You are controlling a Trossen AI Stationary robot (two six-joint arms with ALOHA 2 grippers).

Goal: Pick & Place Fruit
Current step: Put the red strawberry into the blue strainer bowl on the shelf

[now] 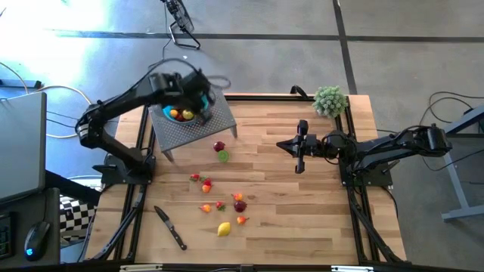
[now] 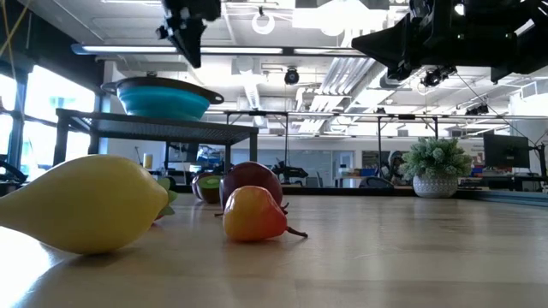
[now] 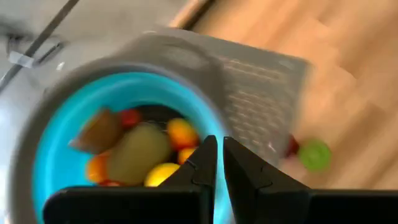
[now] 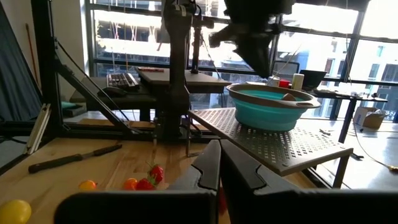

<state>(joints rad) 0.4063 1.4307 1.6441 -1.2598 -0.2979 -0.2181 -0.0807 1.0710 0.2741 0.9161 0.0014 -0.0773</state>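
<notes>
- Two arms work at the wooden table; we see the left gripper hanging over the teal bowl, and the right gripper waiting above bare wood, well apart from the bowl.
- Nothing sits between the left jaws: they stand nearly together with only a thin gap, and no fruit is clamped.
- Directly beneath and just ahead of those jaws we find the fruit in the bowl: an olive green piece, orange, red and yellow ones crowded together.
- We see the bowl standing on a perforated grey metal stand, raised above the tabletop.
- Beyond the stand's edge, off to one side of the left jaws, a lime green fruit lies on the wood, with a dark maroon fruit just beside it.
- The right jaws are pressed together and empty.
- Ahead of the right jaws, low on the table, we see the loose fruit: red and orange pieces near the fingers, a yellow one farther to the side.
- From above, the loose fruit spreads across the table's middle, between the stand and the near edge, with a yellow lemon-shaped fruit closest to that edge.
- A black-handled knife lies beside the scattered pieces, apart from them.
- A fuzzy green plant ball stands at the far corner, behind the right gripper.
</notes>
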